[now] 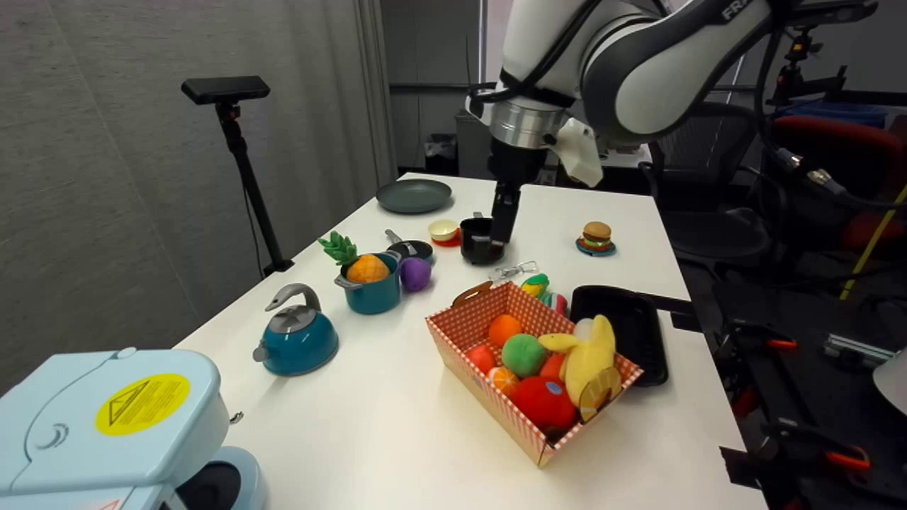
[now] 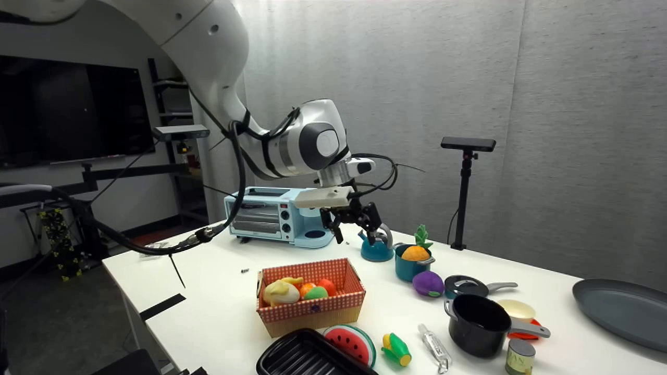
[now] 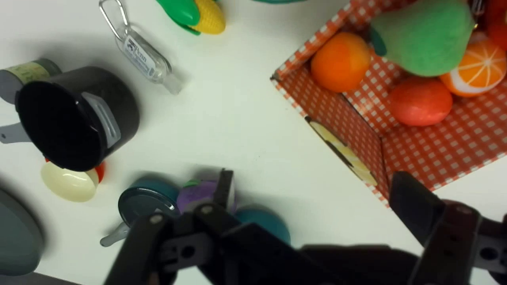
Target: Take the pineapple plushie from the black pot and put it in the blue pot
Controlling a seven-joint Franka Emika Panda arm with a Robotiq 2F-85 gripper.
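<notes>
Your blue pot (image 1: 375,293) is teal with grey handles; in it you see an orange pineapple plushie (image 1: 368,269), green-leaved. Just beside that pot, the toy (image 1: 416,274) is purple; away from it, your black pot (image 2: 475,338) shows grey handles, your basket (image 2: 289,313) red-and-white checks.

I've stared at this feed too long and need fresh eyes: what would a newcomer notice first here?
Likely the red checkered basket of toy fruit on the white table, in both exterior views. Next, the pineapple plushie sitting in the blue pot, its green leafy top poking above the rim. In the wrist view, the dark gripper stands open, with the black pot toward the picture's left.
</notes>
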